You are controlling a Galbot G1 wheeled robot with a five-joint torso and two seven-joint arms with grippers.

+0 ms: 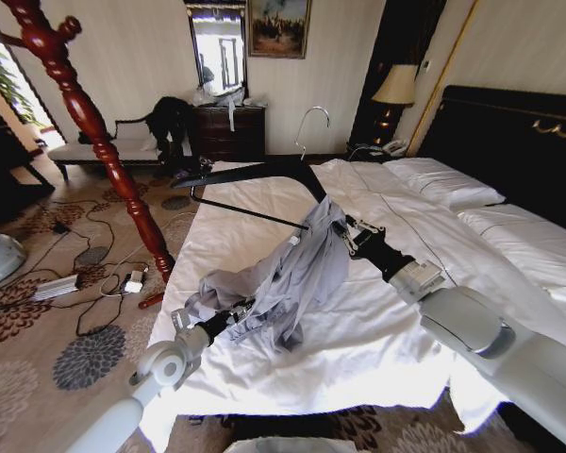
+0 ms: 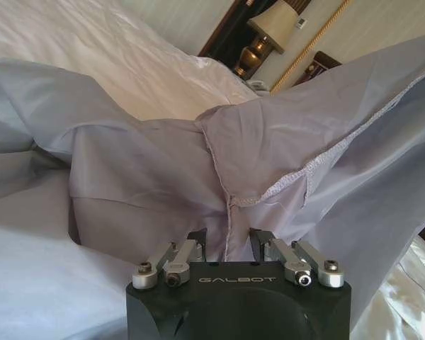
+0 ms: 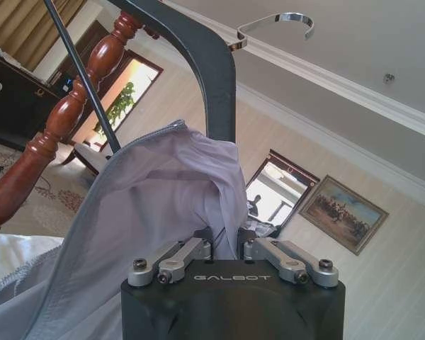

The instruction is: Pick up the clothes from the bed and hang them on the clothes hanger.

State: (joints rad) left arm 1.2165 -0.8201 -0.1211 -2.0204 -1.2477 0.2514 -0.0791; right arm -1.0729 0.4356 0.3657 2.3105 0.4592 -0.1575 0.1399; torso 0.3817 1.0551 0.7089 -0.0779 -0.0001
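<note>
The clothes, a light grey-blue shirt (image 1: 302, 274), hang in a bunch above the white bed (image 1: 377, 330), between my two grippers. My right gripper (image 1: 342, 231) is shut on one end of the black clothes hanger (image 1: 264, 170), and shirt cloth is draped over that end. In the right wrist view the right gripper (image 3: 225, 241) clamps the hanger's arm (image 3: 212, 71) beside the shirt (image 3: 163, 191), with the silver hook (image 3: 276, 21) above. Lower down and nearer me, my left gripper (image 1: 243, 310) is closing on shirt cloth. The left wrist view shows the left gripper's open fingers on either side of a seam of the shirt (image 2: 163, 170).
A red-brown turned wooden post (image 1: 94, 123) stands left of the bed, close to the hanger's far end. Cables and a power strip (image 1: 66, 283) lie on the patterned carpet. The black headboard (image 1: 519, 142) and pillows are to the right. A dresser (image 1: 228, 132) and a bench with a black heap (image 1: 170, 118) stand at the back.
</note>
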